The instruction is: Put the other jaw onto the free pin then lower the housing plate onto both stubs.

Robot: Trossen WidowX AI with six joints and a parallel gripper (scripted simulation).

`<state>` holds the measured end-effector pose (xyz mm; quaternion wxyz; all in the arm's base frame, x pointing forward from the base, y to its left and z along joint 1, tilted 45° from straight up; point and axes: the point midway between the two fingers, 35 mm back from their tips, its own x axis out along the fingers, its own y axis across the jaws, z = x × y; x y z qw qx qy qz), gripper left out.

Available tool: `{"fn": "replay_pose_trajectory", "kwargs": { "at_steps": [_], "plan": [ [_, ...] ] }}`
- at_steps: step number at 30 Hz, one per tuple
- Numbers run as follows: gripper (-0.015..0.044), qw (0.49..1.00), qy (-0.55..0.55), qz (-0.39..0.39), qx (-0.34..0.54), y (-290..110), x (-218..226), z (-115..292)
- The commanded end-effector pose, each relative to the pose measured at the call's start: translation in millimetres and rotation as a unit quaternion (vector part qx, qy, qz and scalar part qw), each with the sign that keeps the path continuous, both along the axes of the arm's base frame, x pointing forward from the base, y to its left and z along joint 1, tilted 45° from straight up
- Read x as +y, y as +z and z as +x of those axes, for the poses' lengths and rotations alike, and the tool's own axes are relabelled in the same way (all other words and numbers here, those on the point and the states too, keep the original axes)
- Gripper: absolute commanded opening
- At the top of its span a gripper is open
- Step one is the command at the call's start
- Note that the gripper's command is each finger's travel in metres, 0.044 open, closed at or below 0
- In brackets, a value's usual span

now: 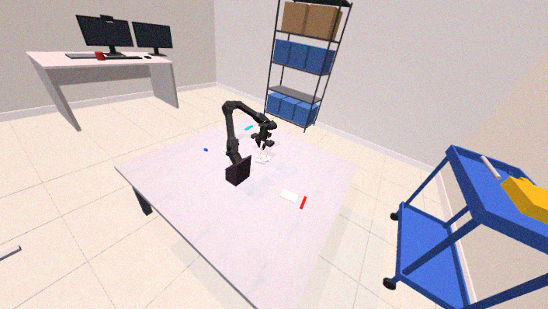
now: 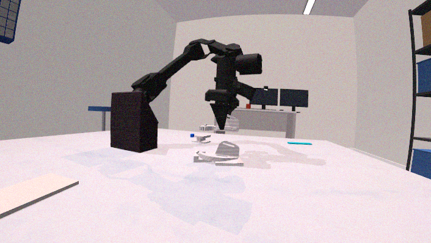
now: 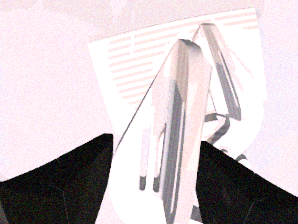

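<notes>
My gripper [image 1: 266, 147] [image 2: 221, 129] [image 3: 154, 147] is shut on a white jaw with a tall curved fin [image 2: 233, 123] [image 3: 186, 75]. The jaw is held upright above the table. In the wrist view it overlaps the pale base [image 2: 229, 164] [image 3: 101, 65], which has a striped surface and lies flat below. The seated jaw [image 2: 227, 149] [image 3: 223, 70] stands on the base, its grey fin upright. The pins are hidden or too small to tell. A small pale part [image 2: 201, 138], probably the housing plate, lies farther back near the arm's base.
A small blue object [image 1: 206, 149] [image 2: 191, 135] and a cyan bar [image 1: 248, 127] [image 2: 300, 143] lie on the table [image 1: 186, 186]. A flat white slab [image 1: 289, 196] [image 2: 39, 192] and a red bar [image 1: 303, 203] lie on the other side of the arm.
</notes>
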<state>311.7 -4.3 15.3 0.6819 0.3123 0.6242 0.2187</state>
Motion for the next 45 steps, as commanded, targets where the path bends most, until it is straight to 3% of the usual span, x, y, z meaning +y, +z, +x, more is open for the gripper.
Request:
{"fn": "replay_pose_trajectory", "kwargs": {
  "at_steps": [1,10,45],
  "plan": [
    [0.0134,0.999,0.024,-0.006,-0.024,-8.0,-9.1,1.9],
    [0.0134,0.994,0.075,-0.011,-0.075,-27.8,-28.3,-0.5],
    [0.0134,0.995,0.07,-0.01,-0.071,-15.8,-15.9,-1.2]
  ]
}}
